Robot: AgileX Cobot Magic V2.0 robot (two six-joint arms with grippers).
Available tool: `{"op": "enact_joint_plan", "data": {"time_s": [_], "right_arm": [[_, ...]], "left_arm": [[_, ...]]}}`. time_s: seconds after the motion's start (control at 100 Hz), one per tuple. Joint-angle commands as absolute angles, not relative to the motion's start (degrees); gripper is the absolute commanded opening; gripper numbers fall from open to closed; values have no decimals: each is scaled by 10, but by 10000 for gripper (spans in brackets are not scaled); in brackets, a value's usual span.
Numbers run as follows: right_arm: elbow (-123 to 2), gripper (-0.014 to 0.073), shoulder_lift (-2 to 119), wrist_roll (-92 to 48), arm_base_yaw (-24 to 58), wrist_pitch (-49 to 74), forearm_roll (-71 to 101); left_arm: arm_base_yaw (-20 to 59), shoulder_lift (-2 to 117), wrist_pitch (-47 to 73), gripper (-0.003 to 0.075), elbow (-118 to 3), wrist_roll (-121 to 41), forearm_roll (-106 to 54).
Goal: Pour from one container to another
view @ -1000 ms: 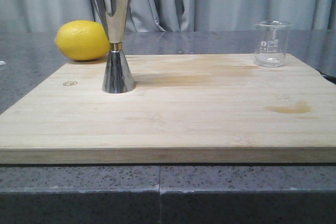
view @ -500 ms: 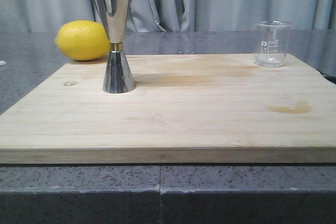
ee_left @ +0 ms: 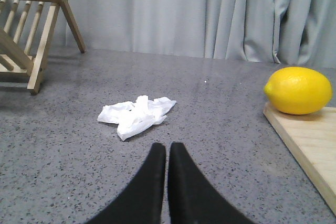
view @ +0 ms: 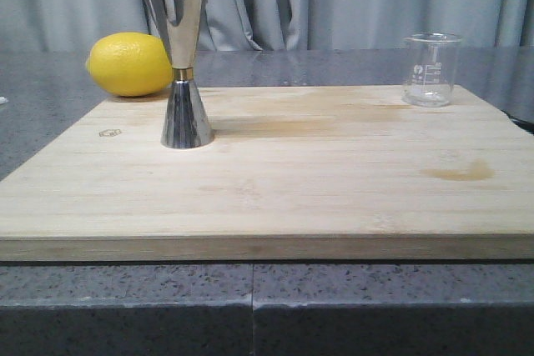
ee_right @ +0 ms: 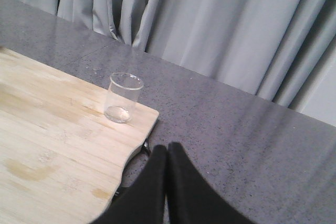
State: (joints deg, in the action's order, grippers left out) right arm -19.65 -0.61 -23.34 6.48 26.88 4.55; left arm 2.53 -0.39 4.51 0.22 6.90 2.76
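The small clear glass beaker (view: 431, 69) stands upright at the far right corner of the wooden board (view: 275, 181); the right wrist view shows this beaker (ee_right: 125, 97) near the board's corner. The tall steel jigger (view: 183, 64) with a gold band stands upright on the board's far left part. My left gripper (ee_left: 167, 147) is shut and empty over the grey counter, left of the board. My right gripper (ee_right: 167, 147) is shut and empty over the counter beside the board's right edge, short of the beaker. Neither gripper shows in the front view.
A yellow lemon (view: 131, 63) lies on the board's far left corner, close to the jigger. A crumpled white tissue (ee_left: 136, 115) lies on the counter ahead of the left gripper. A wooden rack (ee_left: 31, 24) stands further left. Grey curtains hang behind.
The front view's picture has shifted very slightly to the left; the jigger, beaker and lemon keep their places on the board.
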Motion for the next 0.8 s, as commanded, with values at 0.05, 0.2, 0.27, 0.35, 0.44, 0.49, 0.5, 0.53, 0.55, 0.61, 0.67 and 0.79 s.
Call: {"op": "enact_joint_plan", "data": {"time_s": [0.05, 0.2, 0.27, 0.35, 0.44, 0.49, 0.5, 0.53, 0.55, 0.61, 0.67, 0.79], "right_arm": [[-209, -72, -13, -234, 61, 223, 47], [-209, -72, -13, -234, 61, 223, 47], [-209, -72, -13, -234, 61, 223, 47], [-209, -71, -13, -234, 61, 223, 47], [-209, -71, -13, -234, 61, 223, 47], [-209, -71, -13, -234, 61, 223, 47], [-209, -72, -13, -234, 61, 223, 47], [-209, -71, -13, -234, 61, 223, 47], [-209, -72, -13, -234, 61, 223, 47], [-205, -71, -13, -234, 61, 213, 45], [-190, -72, -13, -234, 61, 163, 23], [-142, -71, -16, -217, 53, 28, 14]], "left_arm": [[25, -15, 0, -19, 18, 68, 22], [25, -15, 0, -19, 18, 68, 22], [25, -15, 0, -19, 18, 68, 22], [25, -15, 0, -19, 18, 68, 22], [25, -15, 0, -19, 18, 68, 22], [25, -15, 0, -19, 18, 68, 22], [25, -15, 0, -19, 18, 68, 22], [25, -15, 0, -19, 18, 68, 22], [25, -15, 0, -19, 18, 68, 22], [25, -15, 0, -19, 18, 68, 22], [25, -15, 0, -19, 18, 68, 22], [25, -15, 0, -19, 18, 68, 22]]}}
